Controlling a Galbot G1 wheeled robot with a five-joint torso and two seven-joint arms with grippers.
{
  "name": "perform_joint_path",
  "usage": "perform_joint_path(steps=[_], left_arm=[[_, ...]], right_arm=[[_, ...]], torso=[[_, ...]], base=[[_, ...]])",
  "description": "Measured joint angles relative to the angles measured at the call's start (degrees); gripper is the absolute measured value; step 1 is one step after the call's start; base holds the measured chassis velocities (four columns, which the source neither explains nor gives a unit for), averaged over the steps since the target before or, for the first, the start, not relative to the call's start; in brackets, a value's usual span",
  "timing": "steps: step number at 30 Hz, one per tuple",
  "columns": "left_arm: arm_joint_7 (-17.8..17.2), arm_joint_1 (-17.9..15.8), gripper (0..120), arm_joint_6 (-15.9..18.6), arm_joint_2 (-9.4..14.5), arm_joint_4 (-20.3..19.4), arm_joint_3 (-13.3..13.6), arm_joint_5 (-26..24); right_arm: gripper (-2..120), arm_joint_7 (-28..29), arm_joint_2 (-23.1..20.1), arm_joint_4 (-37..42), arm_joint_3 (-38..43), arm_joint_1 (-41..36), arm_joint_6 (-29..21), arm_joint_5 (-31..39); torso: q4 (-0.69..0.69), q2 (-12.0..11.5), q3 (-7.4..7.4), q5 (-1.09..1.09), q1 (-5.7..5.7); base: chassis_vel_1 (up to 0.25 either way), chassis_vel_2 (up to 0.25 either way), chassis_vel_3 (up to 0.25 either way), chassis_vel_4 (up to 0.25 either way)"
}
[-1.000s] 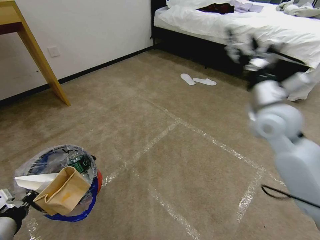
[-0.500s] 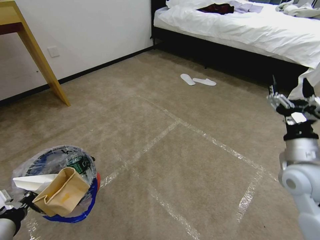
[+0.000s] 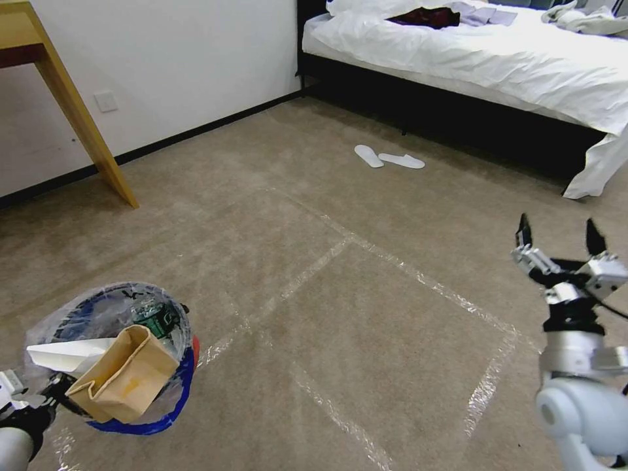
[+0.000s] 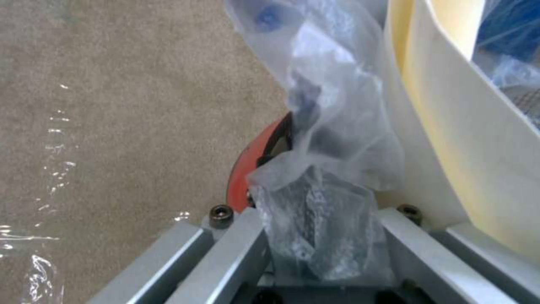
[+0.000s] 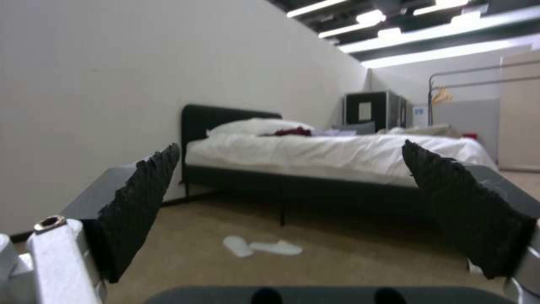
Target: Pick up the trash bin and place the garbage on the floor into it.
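I have the trash bin [image 3: 118, 356] carried low at my left, above the floor [image 3: 366, 314] near the corner of the taped grid. My left claw [image 4: 315, 253] is clamped on the bin's rim, its jaws pinching a bunch of the crinkly plastic liner [image 4: 326, 139]. A brown paper bag [image 3: 121, 379] sticks out of the mouth, with white paper [image 3: 69, 356] and a green-labelled bottle [image 3: 154, 320] beside it. My right claw [image 3: 558, 237] is raised at the right, fingers spread wide and pointing up, holding nothing. The bin lies well away to its left, across the taped square. I see no loose litter on the carpet between them; only a pair of white slippers [image 3: 388, 157] lies near the bed [image 3: 490, 59]. I judge the pickup is nearly or wholly finished.
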Motion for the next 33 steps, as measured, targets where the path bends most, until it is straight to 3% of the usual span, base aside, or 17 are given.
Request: perform_joint_path(steps=[16, 33], left_arm=[[0.25, 0.28, 0, 0.0, -0.38, -0.33, 0.09, 0.14], [0.26, 1.03, 0, 0.01, -1.38, -1.98, -0.05, 0.23]], right_arm=[[100, -0.27, 1.36, -1.95, -2.88, -0.54, 0.14, -1.51], [100, -0.82, 1.09, -2.04, -2.71, -0.77, 0.96, -2.27]], torso=[[0.0, 0.0, -0.01, 0.01, 0.0], [-0.01, 0.0, 0.0, 0.0, 0.01]], base=[[-0.017, 0.017, 0.014, -0.017], [-0.128, 0.142, 0.135, -0.135]])
